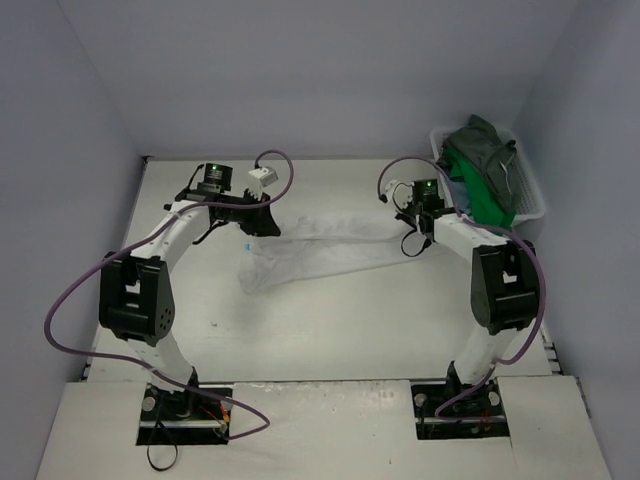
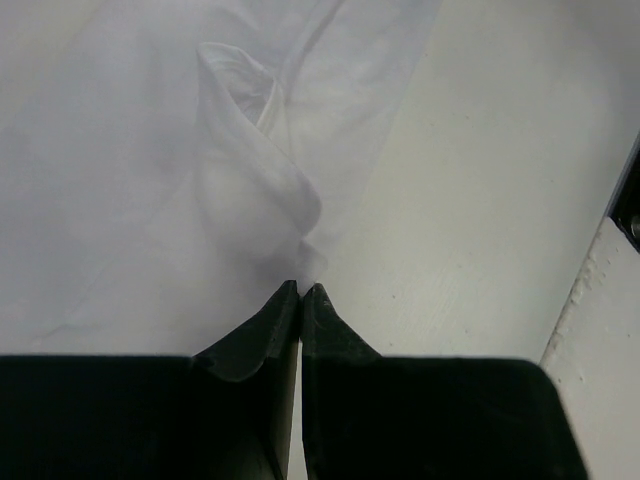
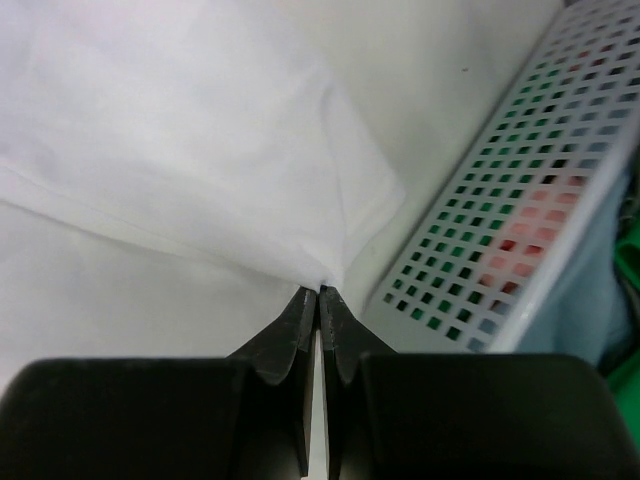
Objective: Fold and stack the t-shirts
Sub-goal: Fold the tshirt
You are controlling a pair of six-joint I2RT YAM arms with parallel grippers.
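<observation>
A white t-shirt (image 1: 318, 252) lies spread between my two grippers on the middle of the table. My left gripper (image 1: 262, 224) is shut on the shirt's left edge; in the left wrist view the cloth (image 2: 150, 180) fans out from the pinched tips (image 2: 301, 288). My right gripper (image 1: 412, 243) is shut on the right corner, where the white cloth (image 3: 180, 140) runs into the closed tips (image 3: 318, 291). A dark grey-green shirt (image 1: 490, 150) and a bright green shirt (image 1: 478, 195) lie heaped in the basket.
The white mesh basket (image 1: 530, 195) stands at the back right corner, close beside my right gripper; its perforated wall (image 3: 500, 200) fills the right of the right wrist view. Grey walls close in the table on three sides.
</observation>
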